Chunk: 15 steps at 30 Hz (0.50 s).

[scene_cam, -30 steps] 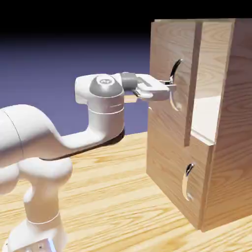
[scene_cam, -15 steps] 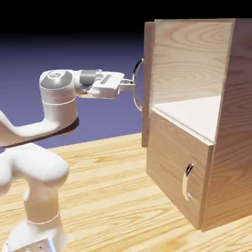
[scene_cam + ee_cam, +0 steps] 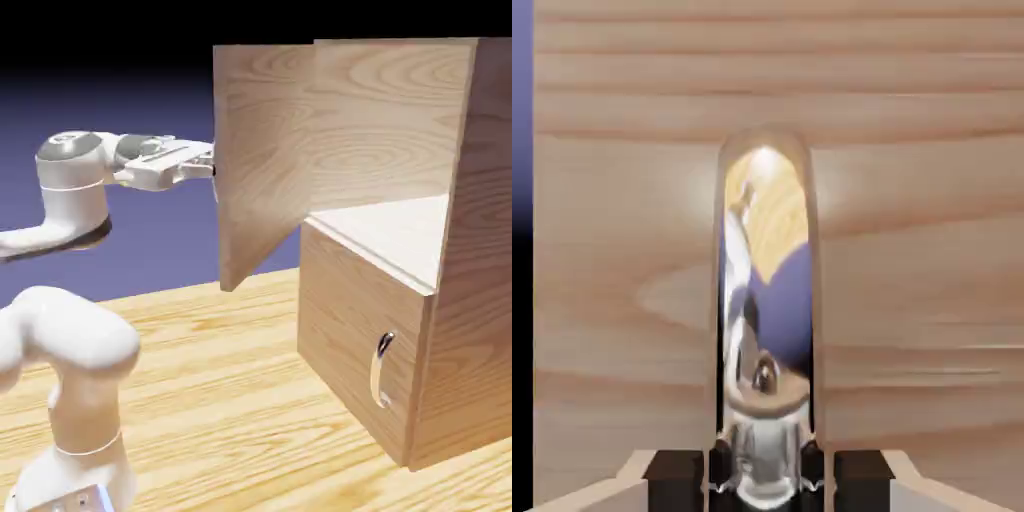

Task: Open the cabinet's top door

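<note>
I see the white arm (image 3: 70,350) rising from the lower left, its bulky elbow low, the forearm running off the left edge and back in — the wrist stands upright and the hand lies level, reaching right. My gripper (image 3: 207,165) has its jaws pinched tight on the handle (image 3: 767,300), which fills the gap between the black fingertips (image 3: 675,470) in the hand view.

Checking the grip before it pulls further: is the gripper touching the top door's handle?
Touching. The hand view shows the gripper clamped on the handle.
</note>
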Available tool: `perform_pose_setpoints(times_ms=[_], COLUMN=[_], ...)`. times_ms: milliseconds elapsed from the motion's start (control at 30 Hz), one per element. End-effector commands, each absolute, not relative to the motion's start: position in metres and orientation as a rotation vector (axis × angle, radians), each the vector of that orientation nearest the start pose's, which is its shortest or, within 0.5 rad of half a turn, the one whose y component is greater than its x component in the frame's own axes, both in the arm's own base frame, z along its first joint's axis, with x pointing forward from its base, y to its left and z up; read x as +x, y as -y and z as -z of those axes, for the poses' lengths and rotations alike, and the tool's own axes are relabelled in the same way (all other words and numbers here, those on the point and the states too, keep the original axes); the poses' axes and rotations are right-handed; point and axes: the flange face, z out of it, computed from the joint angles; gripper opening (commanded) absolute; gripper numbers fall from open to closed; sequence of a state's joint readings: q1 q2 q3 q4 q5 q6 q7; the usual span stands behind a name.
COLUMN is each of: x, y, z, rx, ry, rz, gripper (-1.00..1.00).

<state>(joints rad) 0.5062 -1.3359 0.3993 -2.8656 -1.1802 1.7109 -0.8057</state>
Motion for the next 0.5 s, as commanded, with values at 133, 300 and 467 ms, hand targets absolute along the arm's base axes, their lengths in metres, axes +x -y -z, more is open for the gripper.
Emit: perform_pose_setpoints(times_ms=[133,300,467], x=[0.149,0.139,0.135], y=[-0.157,-0.207,-0.258], z=[-0.566,-0.566,-0.566], rx=[1.188,1.254,1.317], ry=[-1.029,-0.953,-0.872], rz=[0.113,0.213,0.314], gripper=[-1.00,-1.00,-1.00])
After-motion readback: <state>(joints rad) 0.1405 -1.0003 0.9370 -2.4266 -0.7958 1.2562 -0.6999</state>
